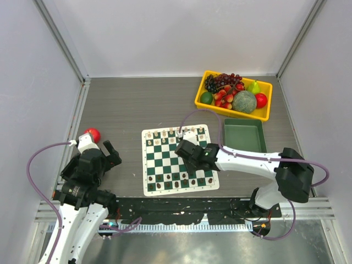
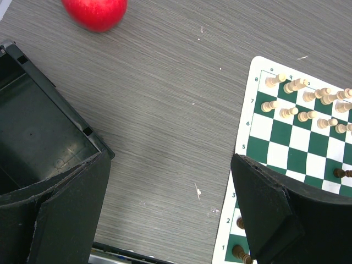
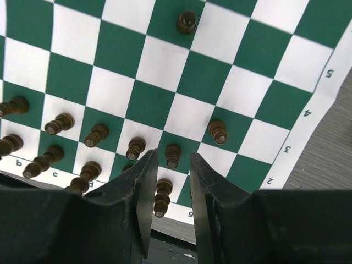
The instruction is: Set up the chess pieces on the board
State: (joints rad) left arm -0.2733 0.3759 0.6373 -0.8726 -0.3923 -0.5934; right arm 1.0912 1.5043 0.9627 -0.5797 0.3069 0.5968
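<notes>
Dark-brown chess pieces (image 3: 136,147) stand on the two near ranks of the board (image 3: 165,71), mostly filled; the cream set (image 2: 287,113) is lined along the far ranks. Two dark men are off station: one (image 3: 218,132) a rank ahead, one (image 3: 187,22) out mid-board. My right gripper (image 3: 172,158) is low over the dark rows, fingers narrowly parted and pinching nothing, a pawn just beyond the tips. My left gripper (image 2: 170,159) is spread wide over the table beside the board. Step, by my judgement: placing the last dark men. Next I should straddle a stray, close gently and carry it home without toppling neighbours.
</notes>
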